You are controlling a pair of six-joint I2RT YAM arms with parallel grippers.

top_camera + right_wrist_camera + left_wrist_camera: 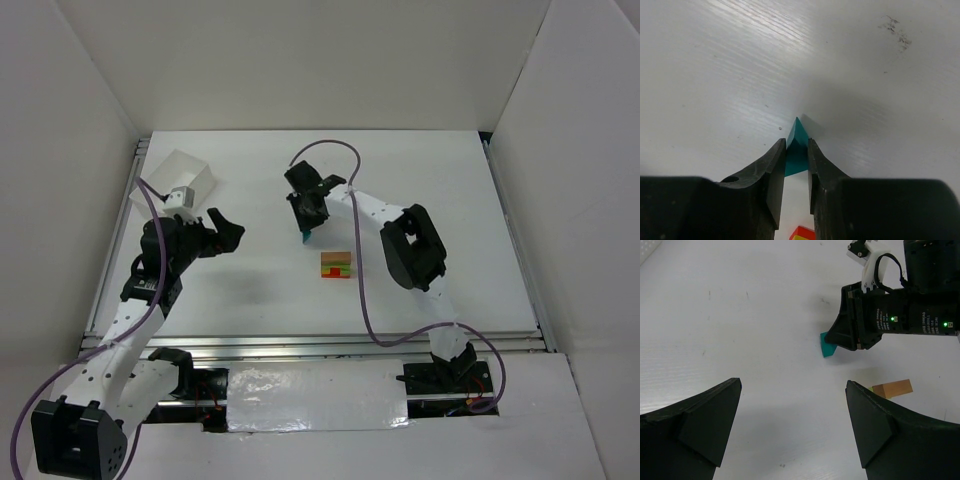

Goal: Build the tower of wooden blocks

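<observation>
Right wrist shows right gripper (796, 146) pinching the teal block (797, 132); left gripper (794, 384) spread wide; wood block tower (336, 266) just beside

The block (796, 147) between the black right jaws is teal; the stack (336, 266) near those jaws is red, orange, green and tan; the tabletop (450, 200) is white.

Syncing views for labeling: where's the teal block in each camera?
Top external: teal block just left of centre, up-left of the stack.
Left wrist: right of centre, upper half.
Right wrist: dead centre.
Shared landmark: the right gripper pinching it.
</observation>
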